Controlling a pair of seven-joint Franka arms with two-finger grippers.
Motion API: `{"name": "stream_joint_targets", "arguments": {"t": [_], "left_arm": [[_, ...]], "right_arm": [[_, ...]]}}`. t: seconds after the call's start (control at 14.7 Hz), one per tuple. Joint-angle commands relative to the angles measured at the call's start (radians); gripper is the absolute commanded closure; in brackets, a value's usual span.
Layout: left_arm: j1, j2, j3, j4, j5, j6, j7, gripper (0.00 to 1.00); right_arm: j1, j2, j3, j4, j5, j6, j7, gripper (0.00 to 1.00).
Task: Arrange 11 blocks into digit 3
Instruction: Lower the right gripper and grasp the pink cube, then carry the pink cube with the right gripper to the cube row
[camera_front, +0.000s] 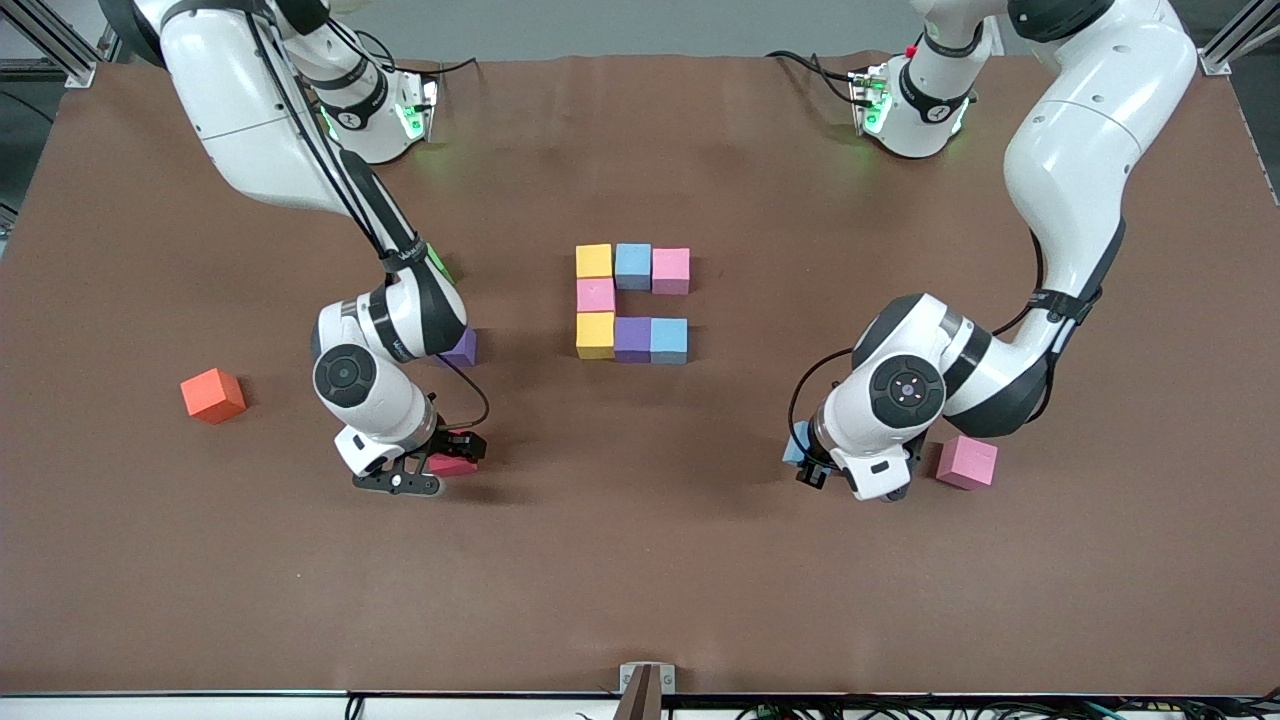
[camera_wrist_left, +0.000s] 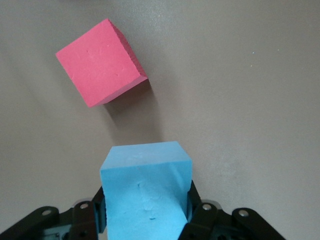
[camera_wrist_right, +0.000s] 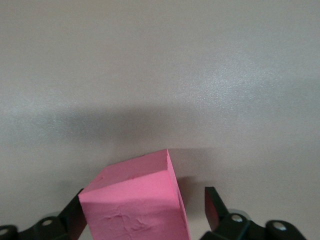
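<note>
Several blocks form a partial figure (camera_front: 632, 300) at mid-table: a yellow, light blue and pink row, a pink cube (camera_front: 595, 295) under the yellow one, then a yellow, purple and light blue row. My left gripper (camera_front: 808, 465) (camera_wrist_left: 145, 202) is shut on a light blue cube (camera_front: 795, 445) (camera_wrist_left: 145, 190), low over the table beside a loose pink cube (camera_front: 966, 461) (camera_wrist_left: 100, 62). My right gripper (camera_front: 445, 462) (camera_wrist_right: 144, 202) is open around a pink cube (camera_front: 452, 465) (camera_wrist_right: 132, 205) that rests on the table; one finger stands clear of it.
A purple cube (camera_front: 462, 348) sits partly hidden by the right arm's wrist. An orange cube (camera_front: 212, 395) lies toward the right arm's end of the table. Both arms reach down on either side of the figure, nearer the front camera than it.
</note>
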Motion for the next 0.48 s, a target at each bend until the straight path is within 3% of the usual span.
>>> {"name": "stream_joint_targets", "arguments": {"t": [0.0,0.2,0.27,0.41], "left_arm": [[-0.001,-0.009,0.003,-0.003,-0.001,-0.012,-0.001,0.69],[-0.001,-0.009,0.003,-0.003,-0.001,-0.012,-0.001,0.69],[-0.001,-0.009,0.003,-0.003,-0.001,-0.012,-0.001,0.69],[-0.001,-0.007,0.003,-0.003,-0.001,-0.012,-0.001,0.69]], "right_arm": [[-0.003,-0.016,0.006,-0.032,-0.004,0.015,-0.009,0.24],[0.006,-0.018,0.006,-0.033,-0.004,0.004,-0.004,0.85],[0.019,-0.019,0.006,-0.033,-0.002,0.001,-0.001,0.96],[0.065,-0.021,0.006,-0.033,-0.001,-0.002,0.022,0.99]]}}
